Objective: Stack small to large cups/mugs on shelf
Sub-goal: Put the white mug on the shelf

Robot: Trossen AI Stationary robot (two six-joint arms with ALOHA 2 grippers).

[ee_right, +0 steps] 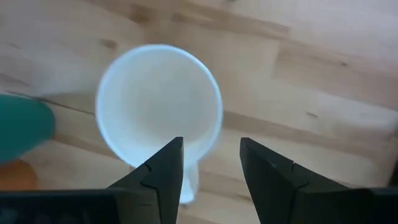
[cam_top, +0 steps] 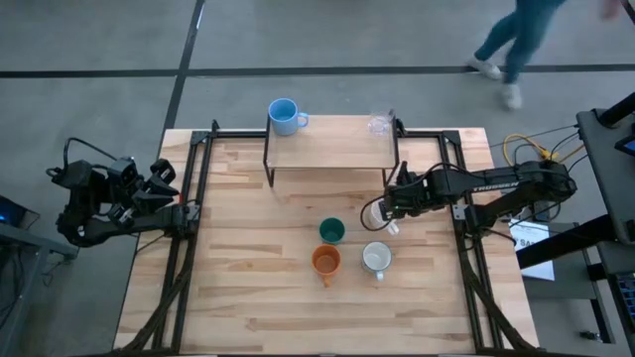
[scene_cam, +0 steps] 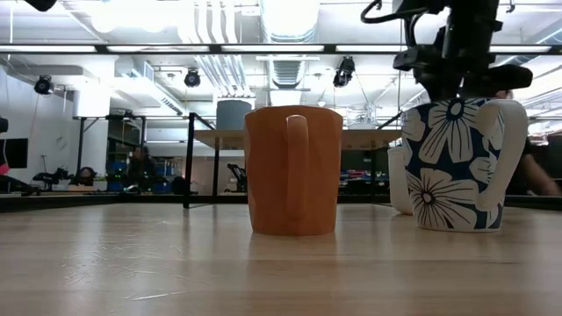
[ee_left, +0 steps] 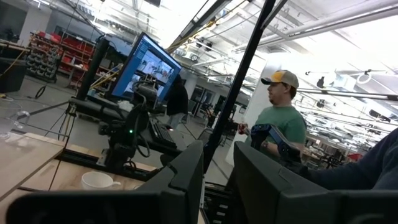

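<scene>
Three mugs [cam_top: 342,248] clustered mid-table, right pincer [cam_top: 383,211] just beside.

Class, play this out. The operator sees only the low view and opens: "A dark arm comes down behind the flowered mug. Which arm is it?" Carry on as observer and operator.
Observer: The right arm. The left arm waits at the left edge of the wooden table.
Operator: What is under its tool?
Observer: The right tool hangs open over a plain white handled mug, with the handle showing in the gap between its fingers.
Operator: What stands on the shelf?
Observer: A light blue handled mug stands at the left end of the low light-wood shelf, and a clear glass at its right end.
</scene>
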